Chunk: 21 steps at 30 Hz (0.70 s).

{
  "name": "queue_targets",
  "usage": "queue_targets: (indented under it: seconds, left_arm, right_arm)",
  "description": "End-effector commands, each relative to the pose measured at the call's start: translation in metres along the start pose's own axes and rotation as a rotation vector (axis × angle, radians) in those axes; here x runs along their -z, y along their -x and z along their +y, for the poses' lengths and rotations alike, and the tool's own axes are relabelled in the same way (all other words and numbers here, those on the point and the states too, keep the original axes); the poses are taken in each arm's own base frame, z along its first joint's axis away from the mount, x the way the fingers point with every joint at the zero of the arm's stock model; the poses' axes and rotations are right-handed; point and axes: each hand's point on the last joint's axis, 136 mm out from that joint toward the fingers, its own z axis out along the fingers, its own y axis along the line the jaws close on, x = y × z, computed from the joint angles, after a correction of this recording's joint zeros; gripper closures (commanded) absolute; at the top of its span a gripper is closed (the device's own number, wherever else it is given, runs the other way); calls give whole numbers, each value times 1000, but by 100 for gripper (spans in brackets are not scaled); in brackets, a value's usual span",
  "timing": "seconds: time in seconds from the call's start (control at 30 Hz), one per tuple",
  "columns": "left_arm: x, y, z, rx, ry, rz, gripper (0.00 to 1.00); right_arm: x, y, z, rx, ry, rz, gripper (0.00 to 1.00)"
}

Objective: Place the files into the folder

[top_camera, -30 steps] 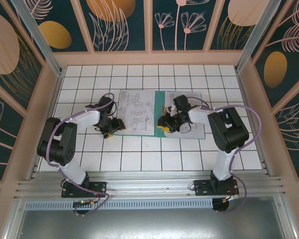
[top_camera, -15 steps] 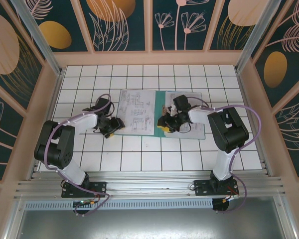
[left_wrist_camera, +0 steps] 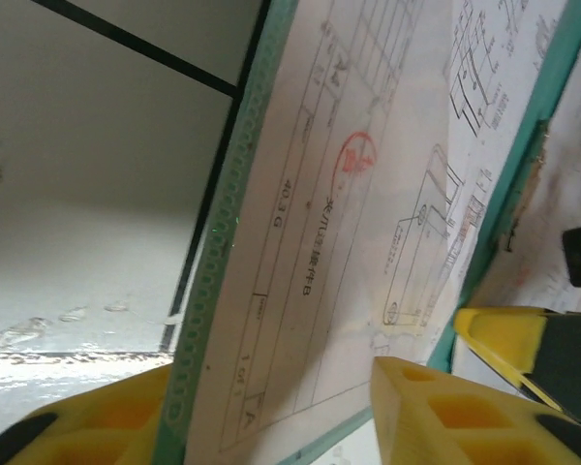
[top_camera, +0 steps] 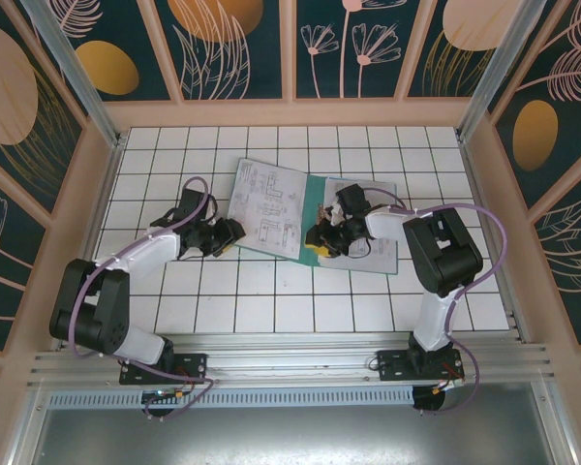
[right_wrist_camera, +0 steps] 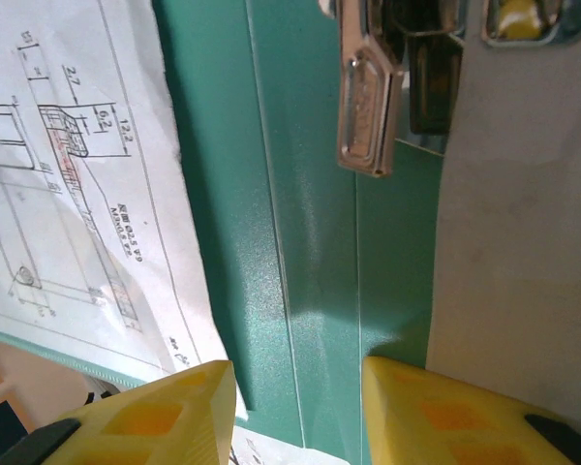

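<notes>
The teal-green folder (top_camera: pixel 313 199) lies open in the middle of the table. A printed sheet of the files (top_camera: pixel 266 203) rests on its left cover, whose outer edge is raised off the tiles. My left gripper (top_camera: pixel 228 232) is at that raised edge. In the left wrist view the cover's edge (left_wrist_camera: pixel 228 223) and the sheet (left_wrist_camera: pixel 368 194) pass slantwise between the parted jaws of the left gripper (left_wrist_camera: pixel 271 373). My right gripper (top_camera: pixel 320 242) stands open over the teal spine (right_wrist_camera: pixel 310 242), one finger by the sheet (right_wrist_camera: pixel 68 194). Another white sheet (right_wrist_camera: pixel 513 242) covers the right half.
A metal clip lever (right_wrist_camera: pixel 368 107) sits on the spine just ahead of the right fingers. The right gripper's yellow finger (left_wrist_camera: pixel 504 334) shows by the folder's spine. White tiled table (top_camera: pixel 271 310) lies bare toward me; dark, beige-framed walls (top_camera: pixel 97 194) enclose it.
The left arm reached further right and its jaws narrowed around the left cover's edge. That edge has risen, so the cover and its sheet now tilt. The right arm stayed still.
</notes>
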Motion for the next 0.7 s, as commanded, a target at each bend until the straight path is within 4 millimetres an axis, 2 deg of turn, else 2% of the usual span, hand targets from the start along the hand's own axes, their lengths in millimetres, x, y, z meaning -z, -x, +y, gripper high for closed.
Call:
queue_targets:
  seconds: [0.0,0.1,0.2,0.27,0.43,0.53,0.6,0.67]
  left_arm:
    - [0,-4,-11,-22,-69,10,61]
    - [-2,-3,-12,-32,-68,12,72]
    - [-2,2,-17,-44,-72,2,89]
    - [-1,5,-17,-50,-66,-6,99]
    - [7,8,-13,-73,-16,-31,100]
    - [15,11,-11,-94,22,-50,100]
    - [22,14,-11,-107,51,-69,100]
    - [31,17,-10,-116,77,-93,100]
  right_arm:
    - [-22,-25,-65,-98,-198,74,59]
    - [-22,-24,-63,-95,-194,73,59]
    - [-21,-21,-60,-89,-184,67,58]
    - [-20,-17,-49,-58,-151,59,54]
    - [-4,6,-3,58,-72,14,45]
    - [20,30,23,93,-27,-68,41]
    - [42,47,28,80,-7,-141,40]
    - [64,61,17,31,3,-214,40]
